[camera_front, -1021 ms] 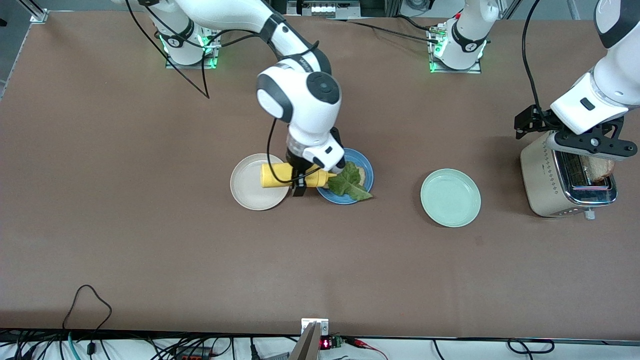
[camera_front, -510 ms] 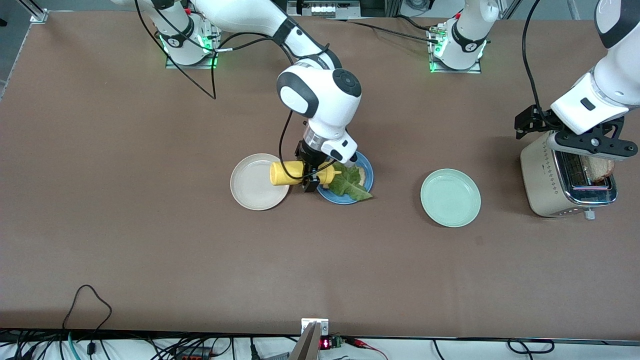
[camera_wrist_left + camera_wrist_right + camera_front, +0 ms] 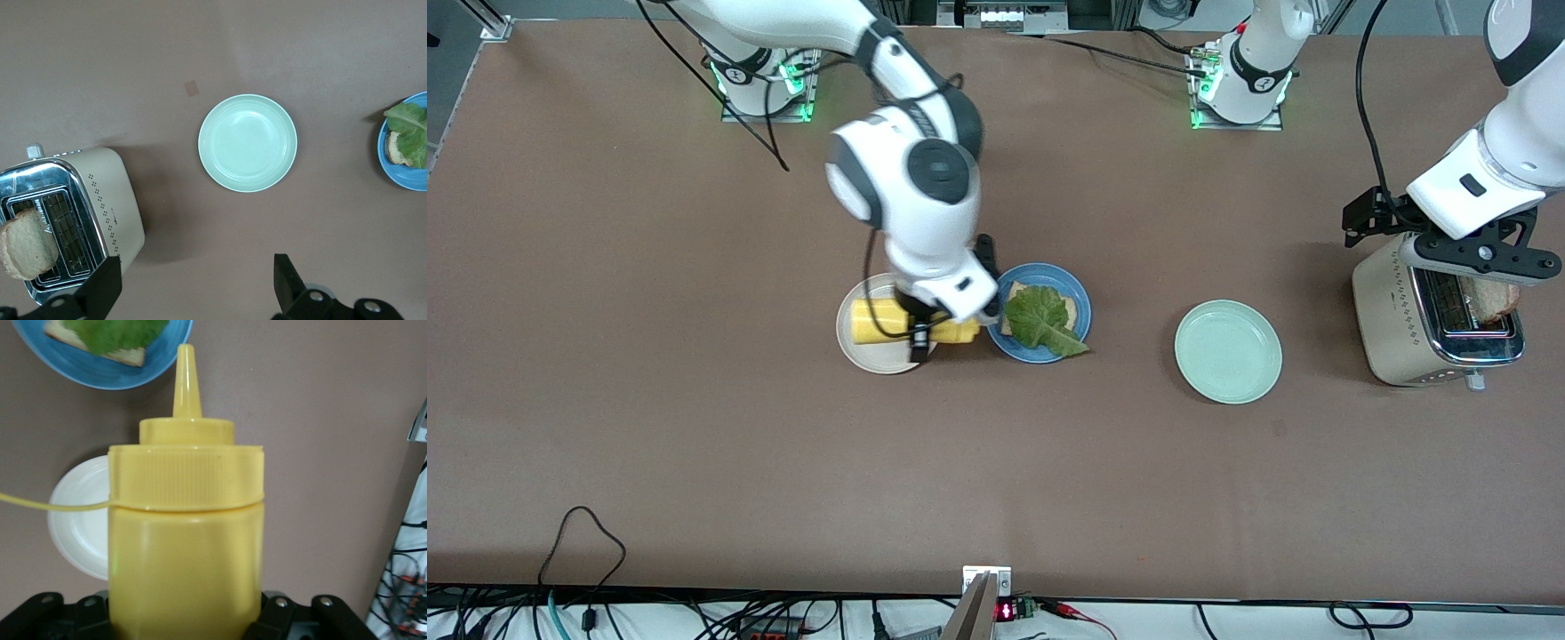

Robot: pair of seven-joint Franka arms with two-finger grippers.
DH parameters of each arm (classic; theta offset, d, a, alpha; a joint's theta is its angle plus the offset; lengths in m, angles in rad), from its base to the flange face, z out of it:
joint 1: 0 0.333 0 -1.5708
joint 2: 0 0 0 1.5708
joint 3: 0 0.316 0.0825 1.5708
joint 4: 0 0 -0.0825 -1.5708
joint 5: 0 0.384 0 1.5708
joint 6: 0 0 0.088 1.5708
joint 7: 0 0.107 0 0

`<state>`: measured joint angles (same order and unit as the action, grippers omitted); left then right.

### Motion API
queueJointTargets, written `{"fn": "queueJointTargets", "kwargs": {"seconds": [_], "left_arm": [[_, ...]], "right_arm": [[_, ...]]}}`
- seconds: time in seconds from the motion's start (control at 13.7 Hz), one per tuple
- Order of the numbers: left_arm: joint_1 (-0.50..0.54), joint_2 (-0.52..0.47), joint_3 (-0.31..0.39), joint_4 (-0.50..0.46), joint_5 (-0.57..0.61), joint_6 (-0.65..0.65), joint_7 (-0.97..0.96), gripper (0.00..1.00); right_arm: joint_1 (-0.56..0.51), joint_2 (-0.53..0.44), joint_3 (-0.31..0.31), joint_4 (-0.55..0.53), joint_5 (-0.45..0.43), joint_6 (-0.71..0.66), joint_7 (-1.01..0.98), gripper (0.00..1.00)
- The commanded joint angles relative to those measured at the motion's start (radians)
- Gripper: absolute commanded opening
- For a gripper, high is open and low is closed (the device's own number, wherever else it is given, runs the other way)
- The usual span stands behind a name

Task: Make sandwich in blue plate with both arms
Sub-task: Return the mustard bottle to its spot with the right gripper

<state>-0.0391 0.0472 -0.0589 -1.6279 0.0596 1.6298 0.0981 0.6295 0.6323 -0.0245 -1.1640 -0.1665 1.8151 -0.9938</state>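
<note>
The right pincer pinches a yellow bottle lying sideways over the cream plate, nozzle toward the blue plate holding bread and lettuce. The left pincer, spread, waits over the toaster, where the second slice stands, so that arm is nearer it.

Right claw clamped (bottle sideways); left claw agape.

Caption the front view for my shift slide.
Right pincer holds yellow plastic squeeze bottle sideways over round cream-white plate, beside round blue plate.
</note>
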Motion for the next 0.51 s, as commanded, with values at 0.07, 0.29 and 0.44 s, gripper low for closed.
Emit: {"fn": "queueJointTargets", "kwargs": {"seconds": [0.07, 0.29, 0.44], "left_arm": [[-0.008, -0.017, 0.010, -0.012, -0.017, 0.002, -0.004, 1.00], [-0.008, -0.017, 0.010, -0.012, -0.017, 0.002, -0.004, 1.00], [-0.008, -0.017, 0.010, -0.012, -0.017, 0.002, -0.004, 1.00]], "right_arm": [[-0.135, -0.124, 0.018, -0.085, 0.218, -0.022, -0.164, 0.36], [-0.259, -0.149, 0.018, -0.098, 0.402, -0.054, -0.308, 0.36], [-0.371, -0.148, 0.018, -0.102, 0.546, -0.097, -0.432, 0.37]]}}
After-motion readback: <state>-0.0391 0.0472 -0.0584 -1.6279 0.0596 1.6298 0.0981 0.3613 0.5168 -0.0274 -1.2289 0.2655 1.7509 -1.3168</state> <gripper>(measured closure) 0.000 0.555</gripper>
